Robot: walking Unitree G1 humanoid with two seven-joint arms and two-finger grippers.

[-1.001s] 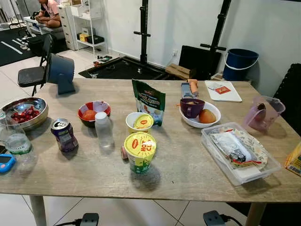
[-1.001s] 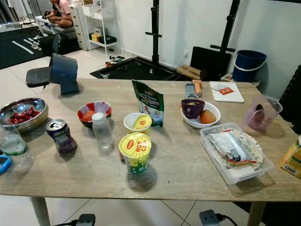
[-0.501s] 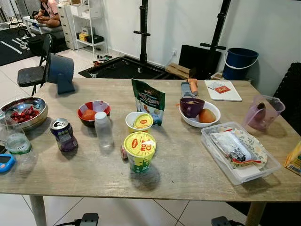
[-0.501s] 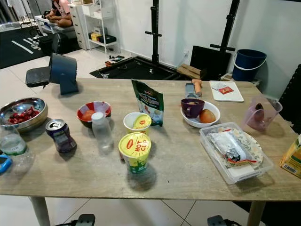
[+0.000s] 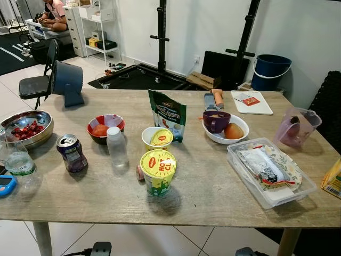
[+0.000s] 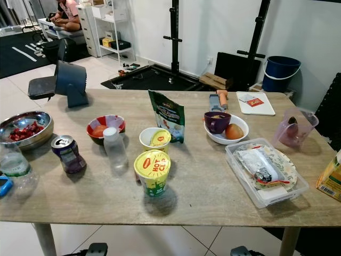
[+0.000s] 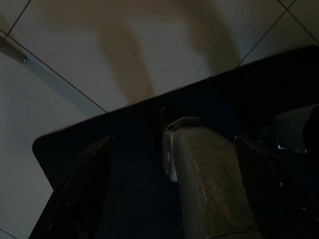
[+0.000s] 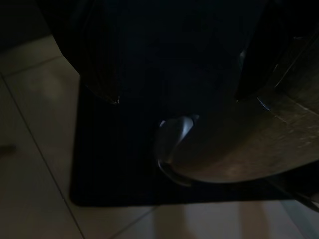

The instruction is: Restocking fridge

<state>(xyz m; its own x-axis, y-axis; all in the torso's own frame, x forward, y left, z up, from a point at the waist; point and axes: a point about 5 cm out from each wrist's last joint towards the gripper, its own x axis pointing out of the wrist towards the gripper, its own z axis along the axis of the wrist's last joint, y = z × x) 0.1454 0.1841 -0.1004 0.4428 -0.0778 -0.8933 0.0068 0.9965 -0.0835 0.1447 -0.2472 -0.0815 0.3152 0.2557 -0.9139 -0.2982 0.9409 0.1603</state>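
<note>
We look down on a wooden table (image 5: 213, 197) that spans the frame. Centre front stands a noodle cup (image 5: 158, 172) with a yellow lid, upright. Just behind it is a small white cup (image 5: 158, 138), and behind that a green snack pouch (image 5: 167, 113) stands upright. Left of the noodle cup is a clear bottle (image 5: 116, 147) with a white cap, then a purple drink can (image 5: 72, 153), well apart from each other. A red bowl (image 5: 105, 128) sits behind the bottle. At the far left edge is a metal bowl (image 5: 25, 127) with red pieces in it, and below it a water bottle (image 5: 17, 165) and a blue gadget (image 5: 6, 184) at the frame edge. Right of centre a white bowl (image 5: 226, 128) holds a purple cup (image 5: 216, 121) and a round orange fruit. Lower right, a clear plastic box (image 5: 269, 172) holds a wrapped packet on a patterned plate. A pink jug (image 5: 298, 127) stands at the right edge; a yellow carton (image 6: 331, 178) at the lower right edge. Upper right of the table lies a white board (image 5: 252, 102). A person (image 5: 53, 13) sits in the upper left background.

Left gripper (image 7: 172, 191) hangs over floor tiles and a dark mat, fingers spread wide, empty. Right gripper (image 8: 174, 74) hangs likewise in deep shade, fingers apart, holding nothing.
</note>
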